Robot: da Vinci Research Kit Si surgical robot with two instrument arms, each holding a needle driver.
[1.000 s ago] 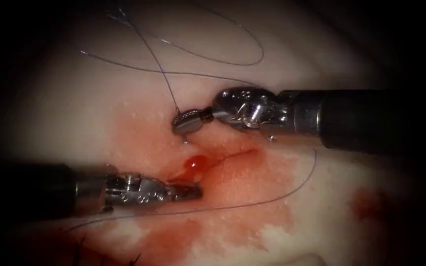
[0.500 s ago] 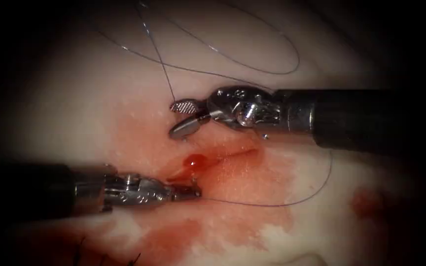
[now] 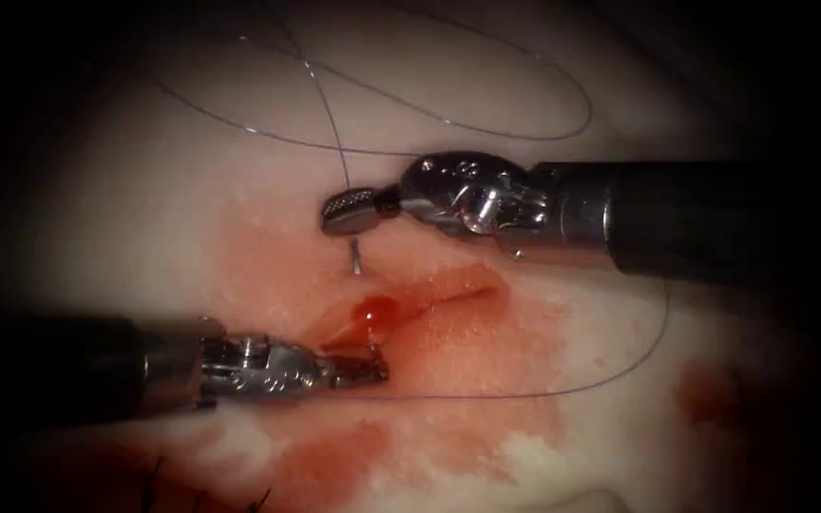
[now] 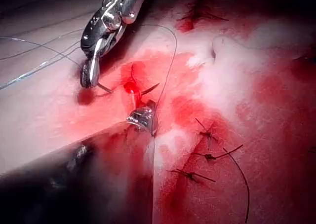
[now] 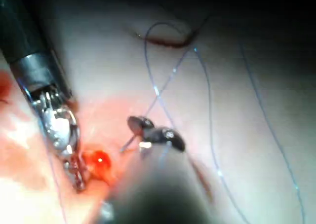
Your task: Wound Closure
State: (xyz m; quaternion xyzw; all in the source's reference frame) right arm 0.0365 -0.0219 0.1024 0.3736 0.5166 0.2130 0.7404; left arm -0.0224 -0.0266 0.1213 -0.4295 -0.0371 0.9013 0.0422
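**A:** What is the right tool [image 3: 349,211] doing?

**B:** Its jaws are closed on the needle [image 3: 355,256]. A short sliver of metal sticks out below them and slants down to the tissue [image 3: 144,218], just above the left end of the cut [image 3: 448,296]. I cannot tell where along the curve the grip is, or whether the lower end sits in the tissue or only touches it.

**A:** And the left tool [image 3: 365,369]?

**B:** Its jaws are closed too. The tips press on the tissue at the near edge of the cut, just below a bead of red fluid [image 3: 375,313]. I cannot make out what is between them, if anything.

**A:** Where does the thread [image 3: 525,389] run?

**B:** One strand starts by the left tool's wrist, goes right along the tissue under the cut, then curves up under the right tool's shaft. Another strand rises from the right tool's jaws and joins wide loops lying toward the far edge of the tissue.

**A:** What else is there?

**B:** Red fluid stains the tissue around and below the cut. In the left wrist view, tied stitches [image 4: 207,133] with short dark ends sit in a row beyond the left tool.
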